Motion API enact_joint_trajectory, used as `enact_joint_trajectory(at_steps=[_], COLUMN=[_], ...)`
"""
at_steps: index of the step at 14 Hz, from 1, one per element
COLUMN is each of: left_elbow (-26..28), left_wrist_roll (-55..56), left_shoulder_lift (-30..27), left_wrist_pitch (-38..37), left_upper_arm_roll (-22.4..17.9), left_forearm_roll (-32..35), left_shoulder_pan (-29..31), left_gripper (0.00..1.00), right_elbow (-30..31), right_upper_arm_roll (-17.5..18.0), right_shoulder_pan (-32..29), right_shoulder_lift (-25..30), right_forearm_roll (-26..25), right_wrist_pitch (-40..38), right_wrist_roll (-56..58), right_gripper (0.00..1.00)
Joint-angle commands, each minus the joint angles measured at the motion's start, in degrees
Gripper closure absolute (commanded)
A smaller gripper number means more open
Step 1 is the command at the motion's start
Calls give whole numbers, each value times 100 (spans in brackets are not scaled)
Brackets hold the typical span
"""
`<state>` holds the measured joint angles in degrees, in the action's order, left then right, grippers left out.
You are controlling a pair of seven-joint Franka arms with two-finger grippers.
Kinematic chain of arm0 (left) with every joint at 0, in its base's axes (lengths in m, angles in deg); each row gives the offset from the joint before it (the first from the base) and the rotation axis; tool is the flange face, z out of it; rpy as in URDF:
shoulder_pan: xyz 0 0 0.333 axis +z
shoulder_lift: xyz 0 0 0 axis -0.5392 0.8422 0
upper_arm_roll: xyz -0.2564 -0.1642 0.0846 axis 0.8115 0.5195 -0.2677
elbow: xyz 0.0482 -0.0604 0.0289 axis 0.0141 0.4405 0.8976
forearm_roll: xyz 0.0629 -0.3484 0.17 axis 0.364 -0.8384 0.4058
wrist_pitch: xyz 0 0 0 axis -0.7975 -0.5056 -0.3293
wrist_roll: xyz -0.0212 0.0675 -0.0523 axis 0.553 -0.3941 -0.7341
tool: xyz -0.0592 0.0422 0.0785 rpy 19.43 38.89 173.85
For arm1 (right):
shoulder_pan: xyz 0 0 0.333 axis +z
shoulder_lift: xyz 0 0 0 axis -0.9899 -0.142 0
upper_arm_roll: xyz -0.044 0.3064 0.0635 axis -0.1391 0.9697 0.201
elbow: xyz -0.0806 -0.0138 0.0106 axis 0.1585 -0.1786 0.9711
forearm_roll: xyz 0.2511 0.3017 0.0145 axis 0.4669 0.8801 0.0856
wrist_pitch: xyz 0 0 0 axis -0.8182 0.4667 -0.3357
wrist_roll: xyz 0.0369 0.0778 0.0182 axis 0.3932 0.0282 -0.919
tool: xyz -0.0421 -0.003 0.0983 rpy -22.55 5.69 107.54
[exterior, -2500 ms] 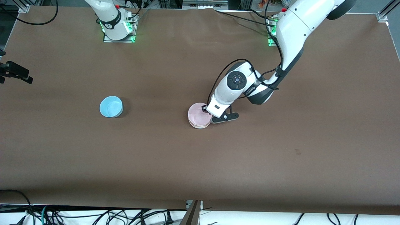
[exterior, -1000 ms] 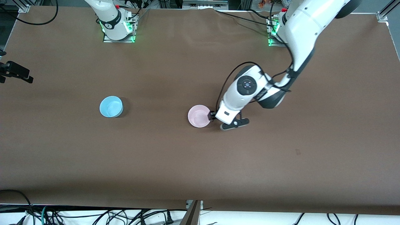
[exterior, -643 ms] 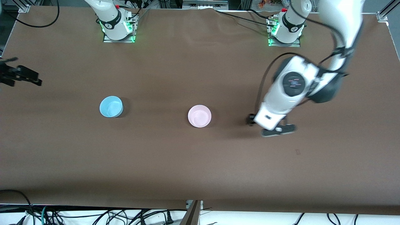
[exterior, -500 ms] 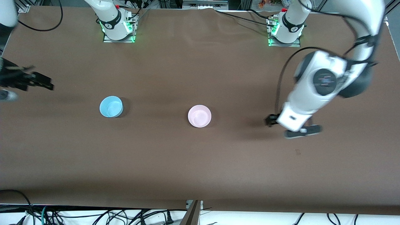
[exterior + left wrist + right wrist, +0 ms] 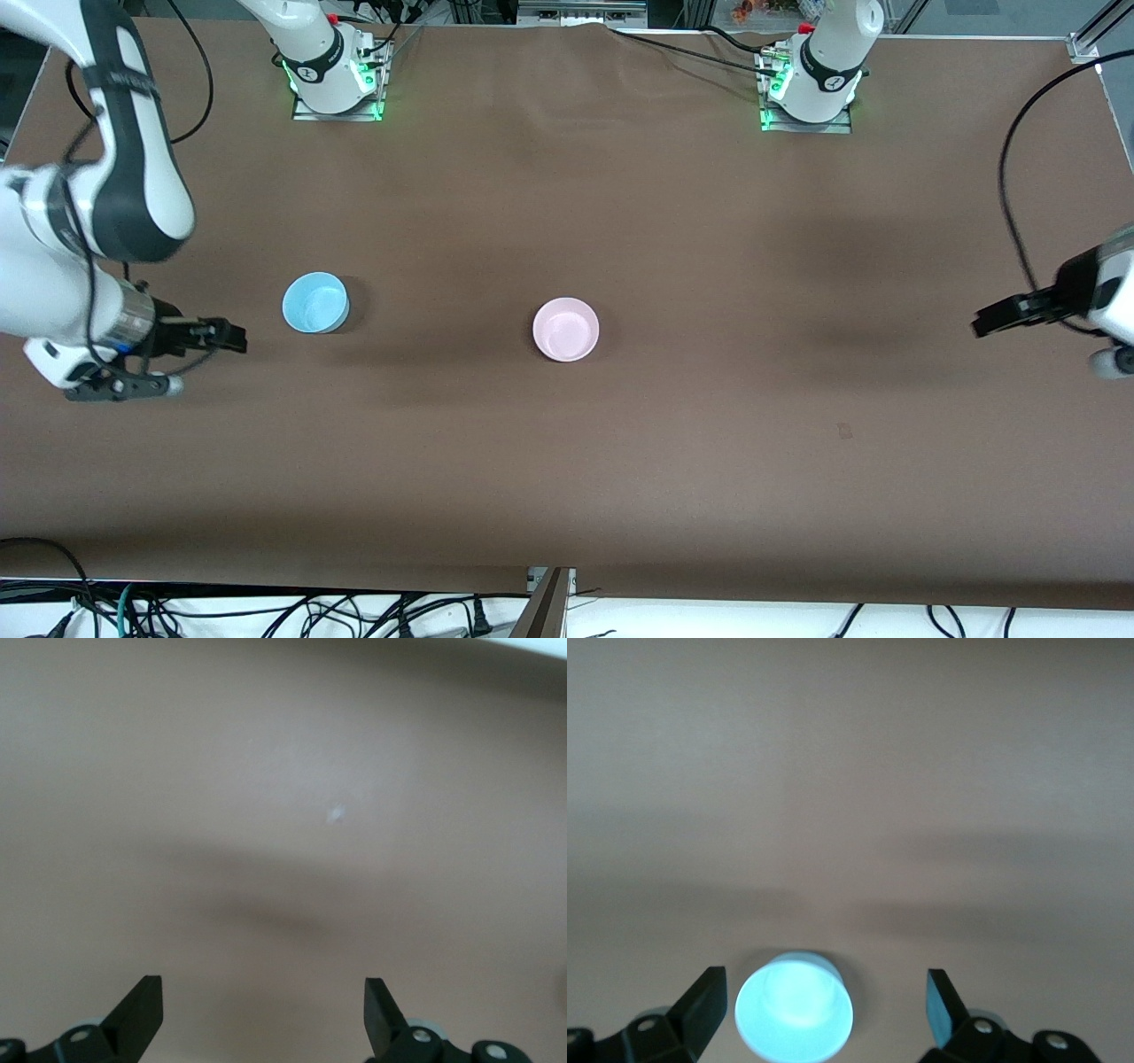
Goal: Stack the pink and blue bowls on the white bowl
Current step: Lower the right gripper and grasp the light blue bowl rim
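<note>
The light blue bowl stands upright on the brown table, toward the right arm's end. The pale pink bowl stands upright near the table's middle. The white bowl is hidden. My right gripper is open and empty, high over the table beside the blue bowl, apart from it. In the right wrist view the blue bowl lies just ahead of the open right gripper. My left gripper is open and empty over bare table at the left arm's end; the left wrist view shows the gripper over bare cloth.
The brown table cloth carries only the bowls. The arm bases stand along the table's edge farthest from the front camera. Cables hang below the table's nearest edge.
My left gripper let go of the pink bowl and swung away to the left arm's end. My right arm came in from the table's edge and stands beside the blue bowl.
</note>
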<state>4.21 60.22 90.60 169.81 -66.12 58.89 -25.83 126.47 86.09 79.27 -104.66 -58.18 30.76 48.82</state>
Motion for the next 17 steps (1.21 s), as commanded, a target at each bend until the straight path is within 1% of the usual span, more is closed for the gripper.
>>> enact_joint_trajectory(at_steps=[1,3,4,6,11,14,17], left_elbow=[-141,-211,-298,-308,-308,-317,-343], left_wrist_roll=[-185,-185,-176,-185,-176,-176,-185], left_shoulder_lift=[-284,-391,-382,-330,-321,-321,-321], left_wrist_pitch=[-604,-825,-913,-1062,-1169,-1186,-1186], left_upper_arm_roll=[-11,-11,24,51,59,59,42], left_forearm_roll=[-51,-60,-34,27,-16,-7,-25], left_shoulder_pan=[145,155,155,94,76,76,137], left_gripper=[0,0,0,0,0,0,0], right_elbow=[-42,361,563,836,1689,2505,2972], right_upper_arm_roll=[-13,-13,-13,-13,-13,-13,-13], right_shoulder_pan=[28,37,37,46,72,72,72], right_shoulder_lift=[-432,-434,-390,-363,128,462,603], right_forearm_roll=[27,10,1,1,-17,-26,-43], right_wrist_pitch=[340,569,666,850,1053,1666,2072], right_wrist_roll=[-45,-351,-431,-432,-440,-432,-397], right_gripper=[1,1,1,1,1,1,1])
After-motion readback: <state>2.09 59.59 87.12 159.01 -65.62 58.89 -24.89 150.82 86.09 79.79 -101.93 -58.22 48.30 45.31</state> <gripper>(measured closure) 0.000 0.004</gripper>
